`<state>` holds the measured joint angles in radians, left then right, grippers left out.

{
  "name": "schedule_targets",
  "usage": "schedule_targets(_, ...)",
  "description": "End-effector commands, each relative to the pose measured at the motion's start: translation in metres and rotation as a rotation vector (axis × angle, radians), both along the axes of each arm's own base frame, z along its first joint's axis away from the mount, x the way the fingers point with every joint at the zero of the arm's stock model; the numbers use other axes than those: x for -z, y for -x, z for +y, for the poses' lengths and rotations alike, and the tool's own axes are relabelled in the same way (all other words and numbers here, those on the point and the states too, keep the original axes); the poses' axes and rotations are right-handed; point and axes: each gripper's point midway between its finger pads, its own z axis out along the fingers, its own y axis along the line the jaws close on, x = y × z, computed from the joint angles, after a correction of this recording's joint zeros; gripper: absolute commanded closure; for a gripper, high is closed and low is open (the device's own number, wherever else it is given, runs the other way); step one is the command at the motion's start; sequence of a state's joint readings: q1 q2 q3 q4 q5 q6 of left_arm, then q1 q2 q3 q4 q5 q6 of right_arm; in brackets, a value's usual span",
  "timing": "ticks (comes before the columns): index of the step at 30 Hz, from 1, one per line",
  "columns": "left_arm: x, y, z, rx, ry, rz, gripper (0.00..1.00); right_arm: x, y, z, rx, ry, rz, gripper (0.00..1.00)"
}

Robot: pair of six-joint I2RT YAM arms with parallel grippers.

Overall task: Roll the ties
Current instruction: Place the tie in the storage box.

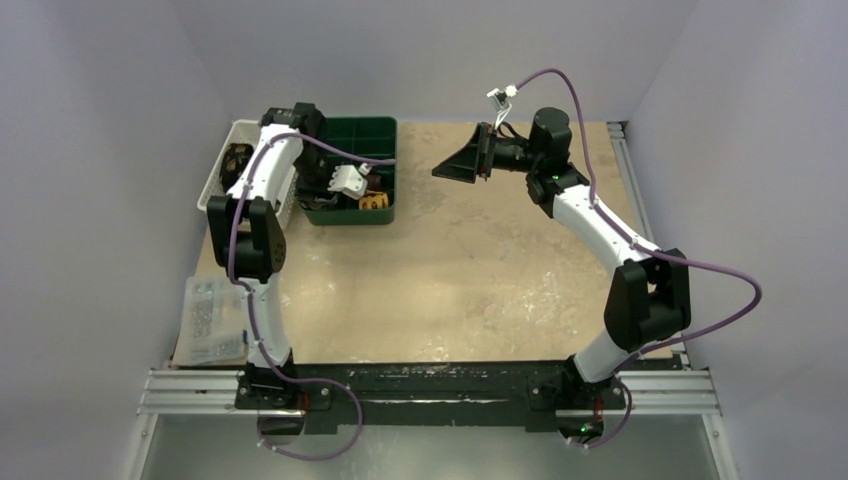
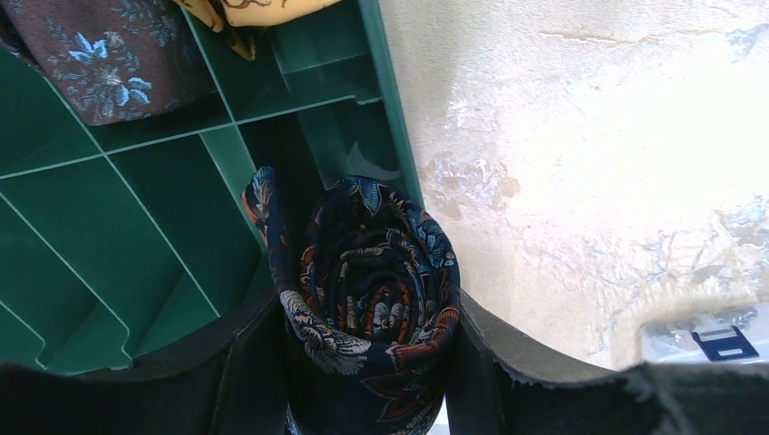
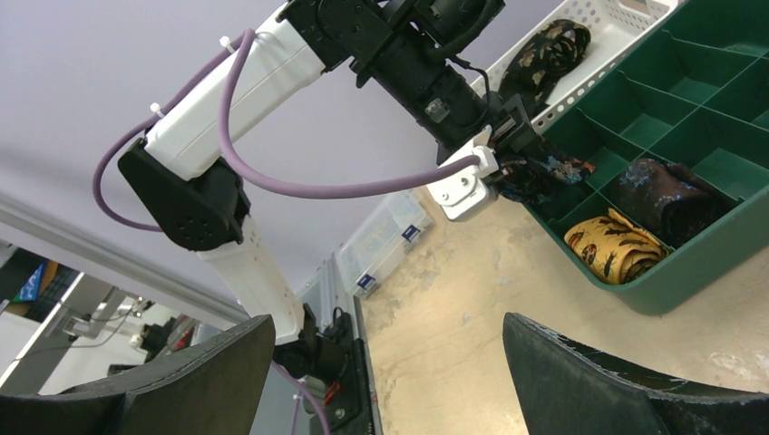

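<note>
my left pincer point(image 2: 363, 385) pinches the rolled navy tie point(image 2: 372, 272) at lower centre, beside the green tray point(image 2: 136, 227)'s right wall; my right pincer point(image 3: 388, 326) hangs spread wide.

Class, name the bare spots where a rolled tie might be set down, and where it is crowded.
Free: tray cells between the navy tie and the brown tie; also bare table beyond the tray rim. Crowded: the cells holding the brown tie and the yellow tie.

navy tie point(image 2: 376, 299): base cut off (bottom edge) | brown tie point(image 2: 100, 54): top cropped
</note>
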<state>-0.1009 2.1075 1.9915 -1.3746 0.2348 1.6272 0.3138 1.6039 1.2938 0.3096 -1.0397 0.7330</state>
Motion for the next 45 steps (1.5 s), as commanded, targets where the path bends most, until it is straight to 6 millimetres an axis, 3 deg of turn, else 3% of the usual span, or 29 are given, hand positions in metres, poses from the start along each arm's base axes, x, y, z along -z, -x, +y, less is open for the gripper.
schedule_targets(1,-0.018,0.012,-0.004,0.037,0.012,0.009,1.00,-0.010,0.000,0.000,-0.010,-0.009,-0.052,0.01)
schedule_targets(21,-0.050,0.022,-0.012,-0.002,0.059,-0.039,1.00,-0.006,-0.004,0.000,0.010,-0.003,-0.033,0.01)
schedule_targets(39,-0.019,0.012,-0.013,-0.009,0.048,0.061,1.00,-0.004,-0.004,0.000,0.000,-0.002,-0.027,0.01)
schedule_targets(45,-0.016,0.019,-0.015,-0.011,0.062,0.096,1.00,-0.002,-0.004,0.000,-0.006,0.000,-0.022,0.01)
